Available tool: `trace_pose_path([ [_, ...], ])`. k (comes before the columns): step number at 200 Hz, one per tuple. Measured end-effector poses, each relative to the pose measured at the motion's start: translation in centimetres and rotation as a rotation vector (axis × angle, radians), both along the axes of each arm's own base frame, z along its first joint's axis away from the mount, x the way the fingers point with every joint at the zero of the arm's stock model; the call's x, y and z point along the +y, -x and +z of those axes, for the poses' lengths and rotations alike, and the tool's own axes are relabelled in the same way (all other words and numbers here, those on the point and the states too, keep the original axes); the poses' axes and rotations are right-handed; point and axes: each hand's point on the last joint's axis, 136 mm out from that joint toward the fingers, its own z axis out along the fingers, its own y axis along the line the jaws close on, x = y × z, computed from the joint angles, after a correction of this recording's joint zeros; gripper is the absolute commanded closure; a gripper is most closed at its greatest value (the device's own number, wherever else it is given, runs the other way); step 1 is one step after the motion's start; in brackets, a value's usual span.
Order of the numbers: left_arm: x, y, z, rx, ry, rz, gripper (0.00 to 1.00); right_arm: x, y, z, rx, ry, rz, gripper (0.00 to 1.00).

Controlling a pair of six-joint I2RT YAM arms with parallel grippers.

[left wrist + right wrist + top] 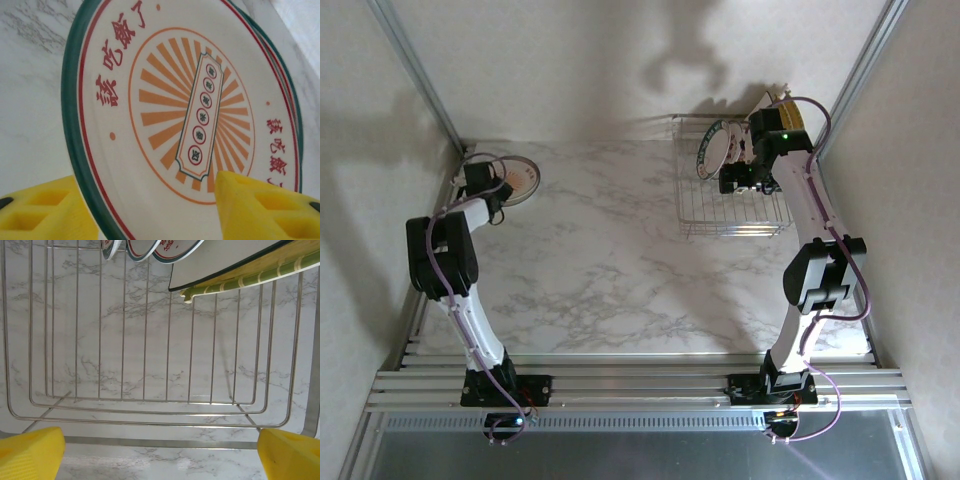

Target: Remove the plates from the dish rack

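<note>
The left claw [147, 185] was about half open with nothing clamped. Its left finger [35, 210] sat outside the green rim of a round plate [200, 100] and its right finger [265, 210] over the plate's face; I could not tell whether either touched it. Just under that plate, the rim of a second plate [292, 85] showed along its far edge. Both lay on the marble table [30, 75].

The right claw [160, 440] was wide open and empty, hovering over the dish rack [145, 410] with the wire floor straight ahead of its fingers. At the rack's far end stood three round plates [142, 246]. To their right, a whitish square plate [225, 265] leaned against a striped yellow-green plate [250, 279].
</note>
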Motion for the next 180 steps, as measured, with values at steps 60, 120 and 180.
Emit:
trace_pose_path([
  [60,0.4,1.4,-0.6,0.143,-0.171,-0.042,0.17,0.1,0.2,-0.4,0.01,-0.007,-0.001,0.01],
  [120,-0.1,2.3,0.6,0.235,-0.29,-0.11,0.01,0.7,0.4,-0.1,0.006,-0.03,-0.004,0.01],
  [180,-9.3,2.0,9.6,0.192,-0.419,-0.387,0.0,2.4,-1.1,1.6,-0.07,-0.047,0.013,0.04],
])
